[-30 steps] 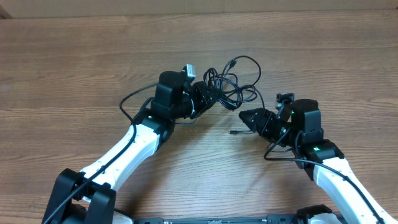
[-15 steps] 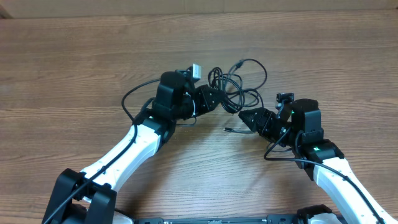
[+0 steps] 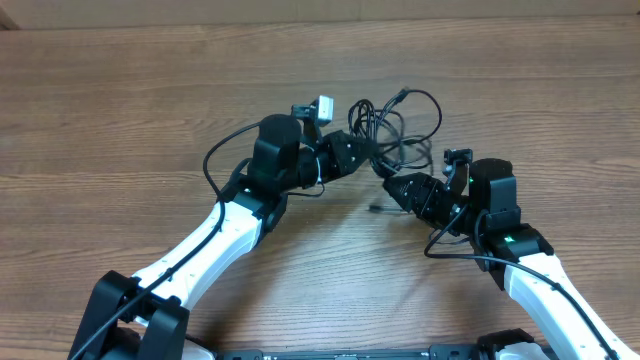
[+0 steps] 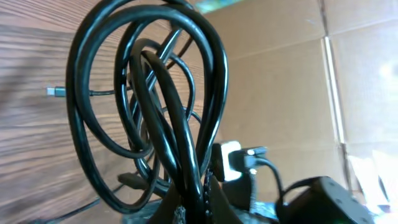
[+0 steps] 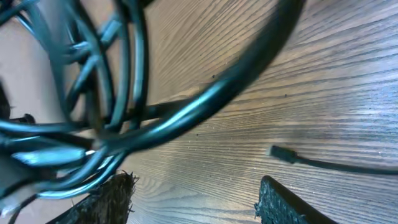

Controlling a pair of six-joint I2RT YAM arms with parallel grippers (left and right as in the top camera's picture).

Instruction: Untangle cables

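Note:
The cables (image 3: 395,135) are a tangled bundle of thin black loops just right of the table's middle. My left gripper (image 3: 348,158) is shut on the bundle's left side. In the left wrist view the loops (image 4: 155,93) rise from between the shut fingers (image 4: 193,202), and a silver-tipped plug (image 4: 55,92) hangs above the wood. My right gripper (image 3: 393,187) is open, right below the bundle. In the right wrist view its fingers (image 5: 193,186) stand apart with bare wood between them, and the loops (image 5: 106,93) hang at upper left. A loose plug end (image 5: 281,153) hangs above the table (image 3: 378,208).
The wooden table (image 3: 120,120) stretches all round. Cardboard (image 3: 330,8) runs along the far edge and fills the background of the left wrist view (image 4: 280,93). The left arm's own thicker black wire (image 3: 215,160) loops beside its wrist. The two grippers are close together.
My left gripper has moved right and up, carrying the cable bundle with it. The right gripper has stayed nearly still, now directly beneath the bundle.

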